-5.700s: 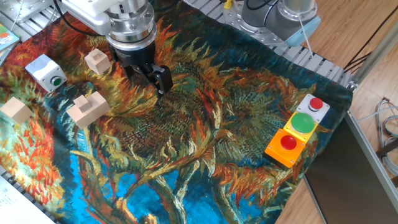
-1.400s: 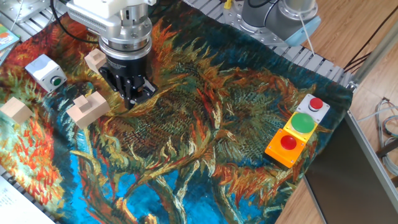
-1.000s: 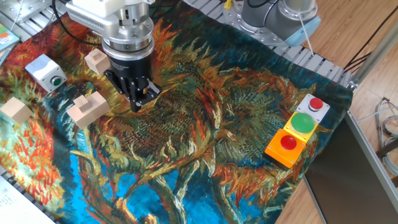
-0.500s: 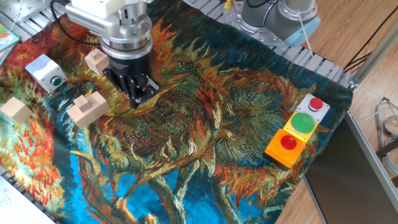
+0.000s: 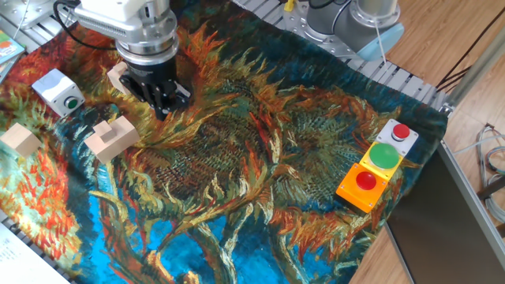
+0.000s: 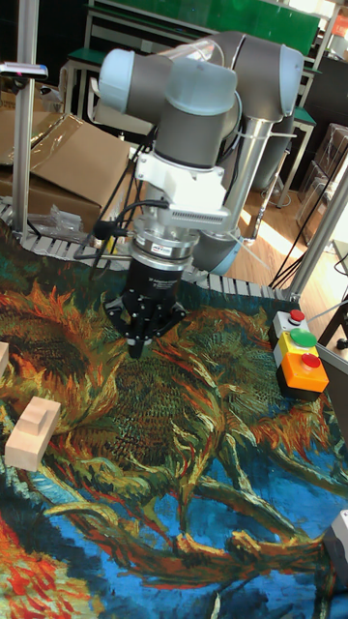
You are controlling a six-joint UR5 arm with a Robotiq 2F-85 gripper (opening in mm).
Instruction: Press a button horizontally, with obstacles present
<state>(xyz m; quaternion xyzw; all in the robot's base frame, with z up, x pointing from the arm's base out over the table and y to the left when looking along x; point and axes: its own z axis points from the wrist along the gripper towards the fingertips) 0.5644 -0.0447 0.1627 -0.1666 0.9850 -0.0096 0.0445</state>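
The button is a small green disc on the side face of a white-and-grey box at the far left of the cloth. The obstacles are pale wooden blocks: a small cube at the left edge, a notched block in front of the box, and a second cube partly hidden behind my wrist. My gripper points down at the cloth, right of the notched block and well right of the button box. Its fingertips meet in the tall view and hold nothing.
A stack of boxes sits at the right edge of the cloth: red button, large green dome, red button on orange. A pale corner shows at the left edge of the tall view.
My gripper has shifted left and away from the camera, closer to the rear cube. The blocks and button box have not moved.
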